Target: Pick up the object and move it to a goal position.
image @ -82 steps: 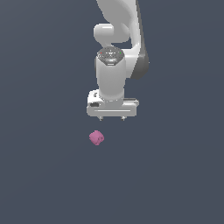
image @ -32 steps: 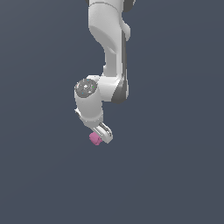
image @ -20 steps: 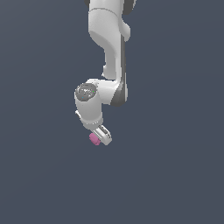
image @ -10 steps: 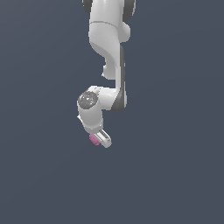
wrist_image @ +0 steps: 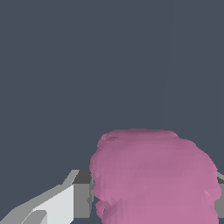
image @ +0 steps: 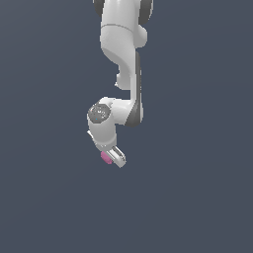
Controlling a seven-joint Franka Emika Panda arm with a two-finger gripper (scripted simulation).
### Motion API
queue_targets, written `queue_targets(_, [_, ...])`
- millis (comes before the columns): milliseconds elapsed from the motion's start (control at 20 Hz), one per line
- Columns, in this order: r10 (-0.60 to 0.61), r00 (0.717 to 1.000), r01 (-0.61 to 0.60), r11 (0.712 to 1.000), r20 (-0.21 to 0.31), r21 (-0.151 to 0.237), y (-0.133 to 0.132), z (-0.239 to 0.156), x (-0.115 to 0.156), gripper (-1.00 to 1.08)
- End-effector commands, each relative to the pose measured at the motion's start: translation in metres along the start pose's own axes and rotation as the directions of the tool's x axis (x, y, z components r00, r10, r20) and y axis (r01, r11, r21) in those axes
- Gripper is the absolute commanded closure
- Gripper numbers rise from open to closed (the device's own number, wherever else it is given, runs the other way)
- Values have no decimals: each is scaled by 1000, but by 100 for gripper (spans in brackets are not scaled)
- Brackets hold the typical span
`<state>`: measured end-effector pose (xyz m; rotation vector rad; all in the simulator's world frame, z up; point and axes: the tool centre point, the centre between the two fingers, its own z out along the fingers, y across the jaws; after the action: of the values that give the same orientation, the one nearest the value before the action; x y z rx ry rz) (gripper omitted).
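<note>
The object (image: 105, 157) is a small pink lumpy block; in the exterior view only its edge peeks out beside the white gripper (image: 112, 157), which tilts down from the folded arm. In the wrist view the object (wrist_image: 153, 179) fills the space between the fingers. One grey-white finger (wrist_image: 65, 203) presses on one flank, and a sliver of the other finger (wrist_image: 220, 188) shows at the opposite flank. The gripper (wrist_image: 153, 201) is shut on the object.
Plain dark grey-blue background surrounds the white arm (image: 123, 59) in both views. No other objects, containers or edges show, and no goal marker is visible.
The wrist and the arm have barely moved over the last second. The pink object stays at nearly the same spot, still partly hidden by the gripper.
</note>
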<state>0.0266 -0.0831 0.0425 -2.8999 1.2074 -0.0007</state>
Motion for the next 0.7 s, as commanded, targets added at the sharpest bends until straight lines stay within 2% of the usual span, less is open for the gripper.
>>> queue_targets(0, [0, 1000, 0, 1000, 0, 0, 0, 0, 0, 108])
queue_targets(350, [0, 1000, 0, 1000, 0, 0, 8, -1, -4, 108])
queue_targets(650, [0, 1000, 0, 1000, 0, 0, 28, -3, -12, 108])
